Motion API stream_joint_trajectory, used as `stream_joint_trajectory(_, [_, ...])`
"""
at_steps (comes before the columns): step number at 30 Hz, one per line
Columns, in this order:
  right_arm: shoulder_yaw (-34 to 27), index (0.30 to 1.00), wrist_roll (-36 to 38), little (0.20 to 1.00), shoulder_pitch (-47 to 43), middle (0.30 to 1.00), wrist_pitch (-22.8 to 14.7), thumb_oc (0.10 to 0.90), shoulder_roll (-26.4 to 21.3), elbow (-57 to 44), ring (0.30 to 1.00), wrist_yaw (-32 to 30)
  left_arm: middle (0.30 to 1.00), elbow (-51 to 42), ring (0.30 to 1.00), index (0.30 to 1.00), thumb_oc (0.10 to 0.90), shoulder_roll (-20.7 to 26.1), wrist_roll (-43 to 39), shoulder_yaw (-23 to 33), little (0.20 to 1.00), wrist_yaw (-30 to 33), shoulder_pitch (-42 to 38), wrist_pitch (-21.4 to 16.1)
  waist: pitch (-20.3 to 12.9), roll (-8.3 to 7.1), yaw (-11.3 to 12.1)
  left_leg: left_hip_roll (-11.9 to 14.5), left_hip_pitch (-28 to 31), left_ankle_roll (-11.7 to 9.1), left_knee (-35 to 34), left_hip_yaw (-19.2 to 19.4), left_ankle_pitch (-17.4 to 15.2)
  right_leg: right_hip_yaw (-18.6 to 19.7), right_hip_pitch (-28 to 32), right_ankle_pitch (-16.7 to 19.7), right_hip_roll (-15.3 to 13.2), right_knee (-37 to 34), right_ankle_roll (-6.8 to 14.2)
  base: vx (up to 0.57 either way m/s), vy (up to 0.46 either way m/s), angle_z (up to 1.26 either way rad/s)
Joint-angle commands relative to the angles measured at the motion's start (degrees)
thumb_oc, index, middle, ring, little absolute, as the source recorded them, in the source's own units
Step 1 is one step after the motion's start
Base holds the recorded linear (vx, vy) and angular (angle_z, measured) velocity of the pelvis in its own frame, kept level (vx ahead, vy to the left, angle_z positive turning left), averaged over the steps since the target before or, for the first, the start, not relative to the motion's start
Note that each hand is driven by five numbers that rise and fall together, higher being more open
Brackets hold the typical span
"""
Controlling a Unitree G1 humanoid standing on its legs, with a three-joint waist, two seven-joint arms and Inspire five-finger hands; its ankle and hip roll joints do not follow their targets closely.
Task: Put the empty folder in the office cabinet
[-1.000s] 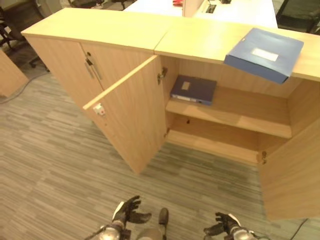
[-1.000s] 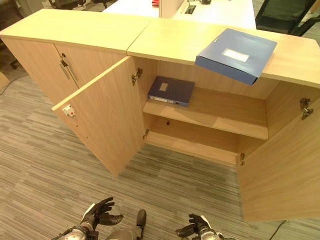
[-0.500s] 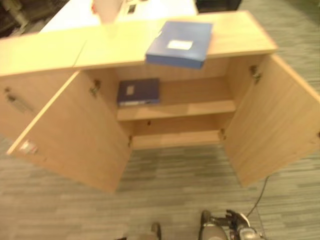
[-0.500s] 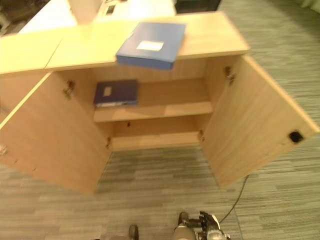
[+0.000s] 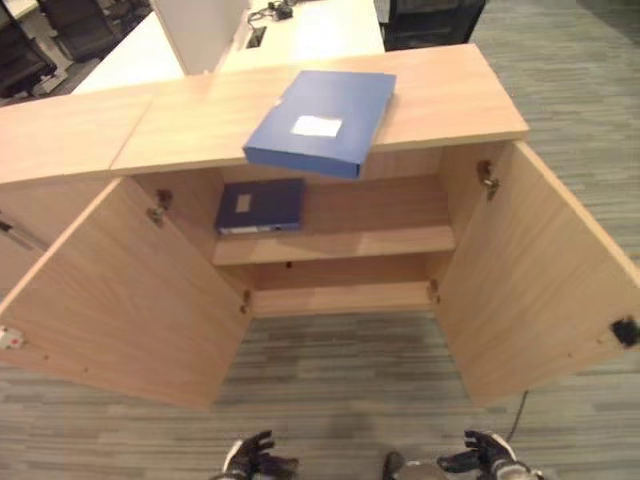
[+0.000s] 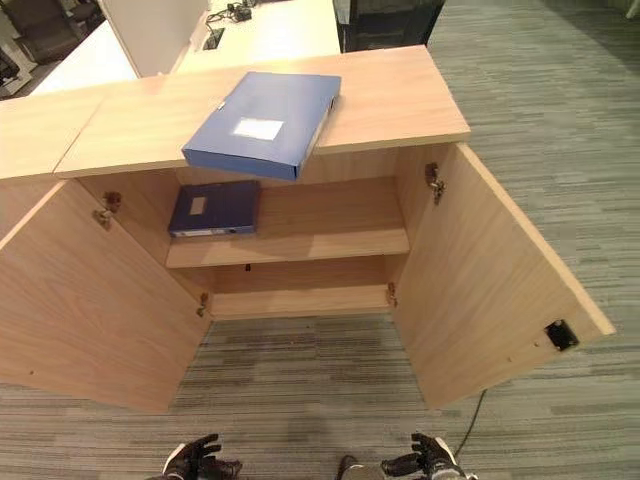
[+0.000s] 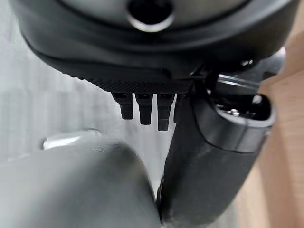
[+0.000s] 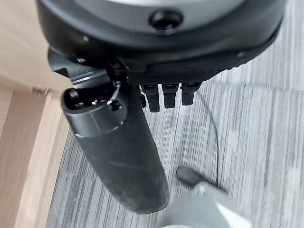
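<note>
On top of the office cabinet (image 5: pixel 450 95), at 12 o'clock, the blue folder (image 5: pixel 320 122) lies overhanging the front edge. View has swung to face the open doors squarely; a darker folder (image 5: pixel 260 205) sits on the upper shelf (image 5: pixel 380 240). Left hand (image 5: pixel 250 462) and right hand (image 5: pixel 485 455) hang low, fingers relaxed, empty. Reach not started.

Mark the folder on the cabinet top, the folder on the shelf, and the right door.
Blue folder (image 5: pixel 320 122), left eye view: middle of its cover.
Dark folder (image 5: pixel 262 204), left eye view: cover, on upper shelf.
Right door (image 6: pixel 480 290), right eye view: inner face.
</note>
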Motion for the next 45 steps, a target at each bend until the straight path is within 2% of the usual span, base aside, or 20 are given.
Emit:
stream_joint_trajectory(1, [-0.58,0.900,1.51,0.900,-1.14,0.900,-0.56,0.800,-3.22,0.35,0.900,-1.06,0.900,-1.38,0.900,0.900,0.800,0.18,0.93,-2.60,0.900,-0.27,-2.53,-0.51,4.43,0.34,-1.17,2.55,8.52,2.56,-2.33,4.92,2.73,3.30,-0.71,2.80,-7.43,-5.69,8.96,0.26,-0.170,-0.02])
stream_joint_trajectory(3, [-1.26,0.900,2.01,0.900,-1.05,0.900,-0.44,0.800,-3.65,0.89,0.900,-1.17,0.900,-1.32,0.900,0.900,0.800,0.11,1.54,-3.01,0.900,-0.44,-2.53,-0.52,4.56,0.40,-0.79,2.20,6.56,2.71,-5.87,5.97,1.09,3.25,0.98,2.07,-7.01,-6.47,9.17,0.25,-0.021,0.20])
stream_joint_trajectory(4, [-1.83,0.900,2.50,0.900,-1.01,0.900,-0.52,0.800,-3.89,1.09,0.900,-1.27,0.900,-1.11,0.900,0.900,0.800,-0.06,1.96,-3.45,0.900,-0.36,-2.58,-0.55,4.71,0.47,-0.15,1.42,4.81,2.53,-10.52,7.18,-1.83,3.24,2.43,1.36,-7.20,-7.12,10.00,0.28,0.025,0.16])
stream_joint_trajectory(7, [-1.49,0.900,2.39,0.900,-1.07,0.900,-0.53,0.800,-3.76,1.19,0.900,-1.53,0.900,-0.87,0.900,0.900,0.800,-0.22,1.79,-3.80,0.900,-0.22,-2.85,-0.52,4.74,0.14,1.69,-0.69,1.69,2.56,-18.03,7.10,-3.59,3.45,4.41,0.03,-7.34,-8.01,10.89,0.26,0.032,0.15])
stream_joint_trajectory(10, [0.05,0.900,1.01,0.900,-1.24,0.900,-0.57,0.800,-2.54,0.70,0.900,-1.88,0.900,0.32,0.900,0.900,0.800,-0.02,2.21,-3.75,0.900,-0.04,-2.84,-0.67,5.06,0.09,5.37,-2.59,-3.97,2.24,-27.14,3.24,0.44,5.39,7.12,-2.51,-6.10,-8.01,11.80,0.37,0.067,-0.25])
stream_joint_trajectory(12, [1.14,0.900,-0.11,0.900,-1.67,0.900,-0.63,0.800,-1.78,0.40,0.900,-1.57,0.900,1.41,0.900,0.900,0.800,-0.27,2.37,-3.49,0.900,-0.01,-3.01,-0.67,5.12,-0.10,6.46,-3.02,-5.40,1.96,-28.90,1.33,0.90,7.56,8.61,-4.08,-6.03,-8.01,12.68,0.40,0.160,-0.12])
stream_joint_trajectory(15, [1.54,0.900,-0.79,0.900,-1.48,0.900,-0.61,0.800,-0.56,0.33,0.900,-1.04,0.900,1.72,0.900,0.900,0.800,-0.38,3.57,-3.75,0.900,-0.12,-2.21,-0.68,3.61,-0.64,6.86,-3.22,-4.36,2.58,-29.47,3.49,1.96,8.94,9.82,-4.34,-7.72,-8.01,14.19,0.43,0.310,-0.75])
stream_joint_trajectory(18, [1.58,0.900,-0.65,0.900,-1.32,0.900,-0.32,0.800,0.85,0.46,0.900,-0.84,0.900,1.17,0.900,0.900,0.800,0.62,4.33,-4.20,0.900,-0.09,-2.67,-0.63,2.27,-2.72,6.62,-6.37,-2.87,5.20,-29.45,4.99,-0.35,10.05,9.62,-2.39,-11.04,-6.96,16.03,0.34,0.295,-0.32])
stream_joint_trajectory(20, [2.06,0.900,-0.92,0.900,-1.89,0.900,-0.10,0.800,1.63,0.51,0.900,-0.58,0.900,-0.07,0.900,0.900,0.800,1.87,3.96,-4.10,0.900,0.07,-3.53,-0.56,1.90,-3.67,6.95,-8.47,-1.94,7.52,-28.88,5.59,-2.95,11.49,7.27,-0.90,-12.96,-2.67,17.45,0.28,0.309,0.21])
stream_joint_trajectory(21, [2.26,0.900,-0.87,0.900,-2.55,0.900,-0.11,0.800,2.11,0.23,0.900,-0.57,0.900,-0.67,0.900,0.900,0.800,2.49,3.30,-3.65,0.900,0.35,-4.00,-0.55,1.78,-4.12,7.26,-9.81,-1.10,8.75,-28.57,6.08,-4.38,11.95,5.35,1.78,-13.79,0.54,18.56,0.20,0.248,0.12])
stream_joint_trajectory(26, [2.33,0.900,-0.18,0.900,-3.49,0.900,-0.35,0.800,3.23,-1.60,0.900,-0.62,0.900,-0.76,0.900,0.900,0.800,3.34,2.03,-2.38,0.900,0.82,-4.71,-0.67,2.07,-3.82,7.49,-12.60,1.54,11.55,-28.88,6.83,-7.32,11.52,0.30,9.46,-15.55,10.49,20.19,0.15,0.201,0.07])
stream_joint_trajectory(27, [2.51,0.900,-0.38,0.900,-3.57,0.900,-0.29,0.800,3.42,-1.77,0.900,-0.58,0.900,-0.68,0.900,0.900,0.800,3.42,1.86,-2.24,0.900,0.97,-4.73,-0.72,2.43,-3.56,7.69,-12.84,2.36,11.97,-29.01,7.22,-7.90,9.90,-0.97,12.02,-16.55,13.03,20.22,0.21,0.293,0.09])
stream_joint_trajectory(28, [2.71,0.900,-0.50,0.900,-4.01,0.900,-0.50,0.800,3.79,-2.26,0.900,-0.71,0.900,-0.47,0.900,0.900,0.800,3.36,1.68,-2.10,0.900,1.06,-4.72,-0.58,3.07,-1.57,7.09,-12.84,4.43,13.14,-29.73,7.43,-8.94,6.92,-3.64,13.66,-16.12,19.75,20.18,0.17,0.241,0.05])
stream_joint_trajectory(29, [2.72,0.900,-0.49,0.900,-4.02,0.900,-0.50,0.800,3.77,-2.25,0.900,-0.71,0.900,-0.46,0.900,0.900,0.800,3.34,1.68,-2.08,0.900,1.06,-4.73,-0.59,3.13,-1.59,7.10,-12.87,4.47,13.13,-29.69,7.46,-9.01,6.98,-3.70,13.51,-16.18,19.98,20.17,0.23,0.321,-0.04])
stream_joint_trajectory(30, [3.01,0.900,-0.27,0.900,-3.86,0.900,-0.86,0.800,4.00,-2.40,0.900,-0.82,0.900,0.03,0.900,0.900,0.800,2.93,2.21,-2.07,0.900,1.06,-4.65,-0.53,3.97,-0.19,5.56,-13.26,6.33,13.75,-29.84,6.19,-9.67,9.95,-7.13,8.65,-11.34,23.46,19.19,0.12,0.178,-0.11])
stream_joint_trajectory(31, [3.16,0.900,-0.15,0.900,-3.81,0.900,-0.86,0.800,3.99,-2.48,0.900,-0.72,0.900,0.16,0.900,0.900,0.800,2.80,2.50,-2.15,0.900,0.93,-4.62,-0.54,4.08,0.62,4.92,-12.92,6.66,13.80,-29.94,5.56,-9.55,11.08,-8.84,6.12,-8.63,22.69,18.80,0.21,0.170,-0.06])
stream_joint_trajectory(32, [3.90,0.900,-0.21,0.900,-3.65,0.900,-0.79,0.800,3.91,-2.51,0.900,-0.83,0.900,0.64,0.900,0.900,0.800,2.68,3.18,-2.34,0.900,0.97,-4.90,-0.47,4.86,0.83,4.17,-13.10,7.76,13.53,-29.78,4.84,-10.07,11.13,-9.53,0.26,-5.94,19.05,16.96,0.12,0.029,0.08])
stream_joint_trajectory(33, [3.92,0.900,-0.21,0.900,-3.65,0.900,-0.80,0.800,3.91,-2.51,0.900,-0.84,0.900,0.66,0.900,0.900,0.800,2.67,3.19,-2.32,0.900,0.97,-4.91,-0.49,5.11,0.83,4.00,-13.09,8.05,13.47,-29.78,4.69,-10.17,10.96,-9.17,0.06,-5.96,19.08,16.90,0.16,-0.061,0.29])
stream_joint_trajectory(36, [4.70,0.900,-0.89,0.900,-3.14,0.900,-0.72,0.800,3.69,-1.83,0.900,-0.91,0.900,1.83,0.900,0.900,0.800,2.21,4.18,-2.55,0.900,1.29,-4.74,-0.84,4.29,-0.65,3.99,-14.65,8.91,12.79,-29.74,4.02,-10.89,11.70,-3.86,-1.19,-5.39,3.90,13.27,0.12,-0.100,0.54])
stream_joint_trajectory(45, [3.79,0.900,-0.82,0.900,-0.71,0.900,-0.86,0.800,2.20,0.16,0.900,-1.28,0.900,-0.46,0.900,0.900,0.800,0.95,2.52,-2.33,0.900,2.26,-3.81,-1.28,1.81,-1.12,4.93,-13.31,11.28,10.82,-30.15,2.46,-10.77,8.06,3.59,-1.26,-4.82,-1.97,11.71,0.03,-0.107,0.11])
